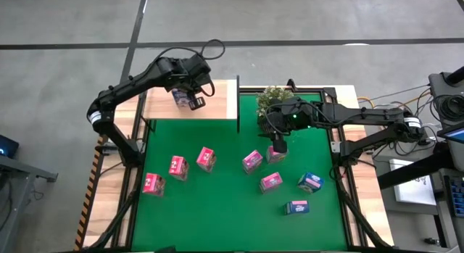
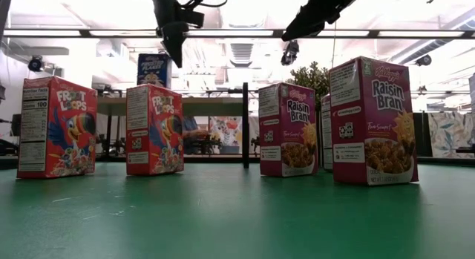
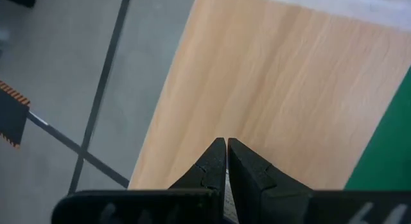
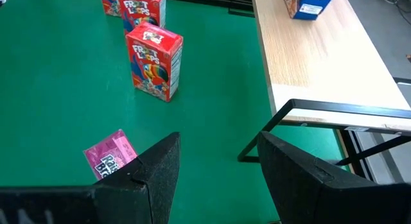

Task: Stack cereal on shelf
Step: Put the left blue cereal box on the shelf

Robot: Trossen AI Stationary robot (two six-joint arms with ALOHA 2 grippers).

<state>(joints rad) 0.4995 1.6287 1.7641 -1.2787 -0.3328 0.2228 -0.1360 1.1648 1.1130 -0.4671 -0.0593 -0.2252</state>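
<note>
A green mat (image 1: 217,202) covers the table beside a flat pale-wood shelf board (image 1: 217,101) with thin black uprights. The left gripper (image 1: 197,85), fingers shut, hangs over this shelf right beside 1 small blue cardboard cereal box (image 1: 190,101) resting on it. The right gripper (image 1: 278,146), jaws apart and empty, hovers over the mat off the shelf's corner, just beside a pink cereal box (image 1: 252,160).

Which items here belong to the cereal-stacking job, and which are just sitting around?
Job items:
- pink cereal boxes on the mat
- blue cereal boxes on the mat
- blue box on the shelf
- shelf
- left claw, shut, over the shelf
- right claw, open, over the mat

Just there:
- potted plant
- green mat
</note>
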